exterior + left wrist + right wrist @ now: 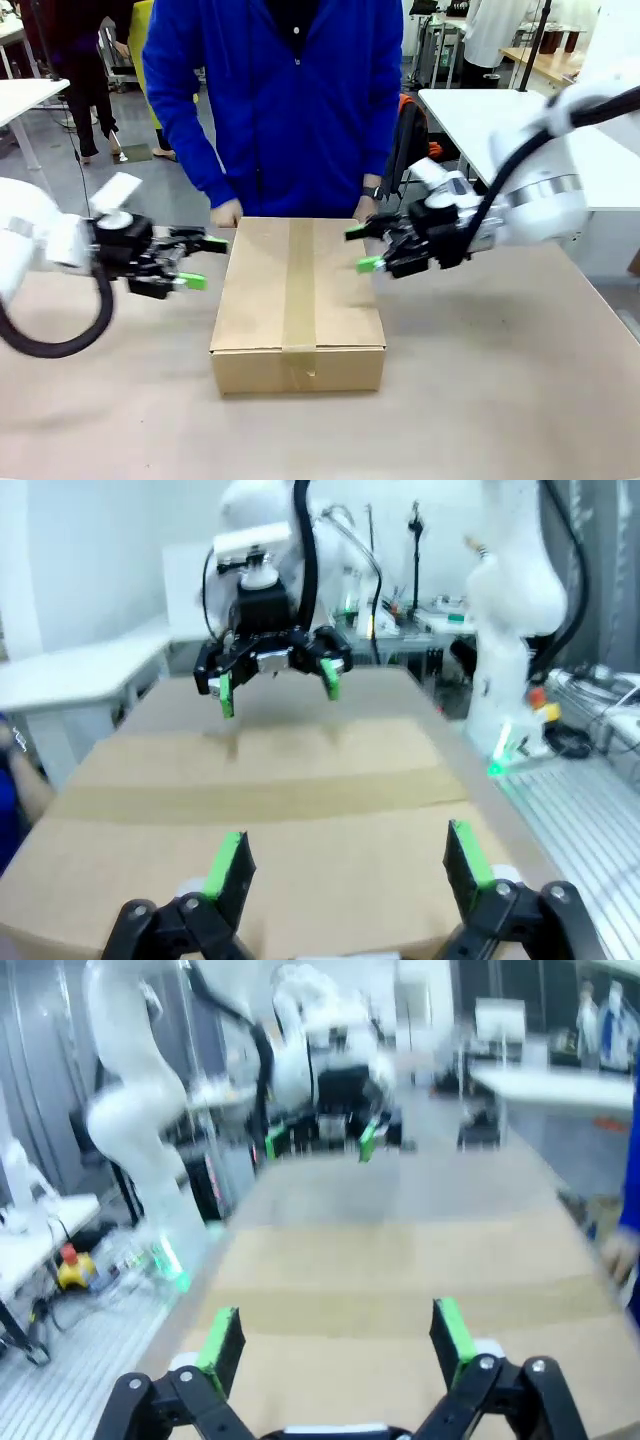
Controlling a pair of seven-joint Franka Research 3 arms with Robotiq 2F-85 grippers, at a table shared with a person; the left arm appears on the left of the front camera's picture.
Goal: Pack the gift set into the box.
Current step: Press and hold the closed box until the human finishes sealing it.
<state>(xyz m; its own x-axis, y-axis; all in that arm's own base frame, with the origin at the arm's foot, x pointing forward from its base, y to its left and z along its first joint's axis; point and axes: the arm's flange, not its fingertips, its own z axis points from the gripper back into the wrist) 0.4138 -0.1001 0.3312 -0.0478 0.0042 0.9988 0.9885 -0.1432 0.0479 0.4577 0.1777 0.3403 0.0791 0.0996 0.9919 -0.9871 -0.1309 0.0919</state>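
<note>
Box (297,305) sits closed and taped mid-tabletop (500,400), person's hands (228,212) at its far edge. Left gripper (203,262) and right gripper (362,248) hover wide open just off its left and right sides, holding nothing. Bare tabletop along the near edge and both sides.

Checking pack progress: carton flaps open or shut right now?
Shut. The box has its top flaps lying flat with a tape strip running along the seam; contents cannot be seen.
</note>
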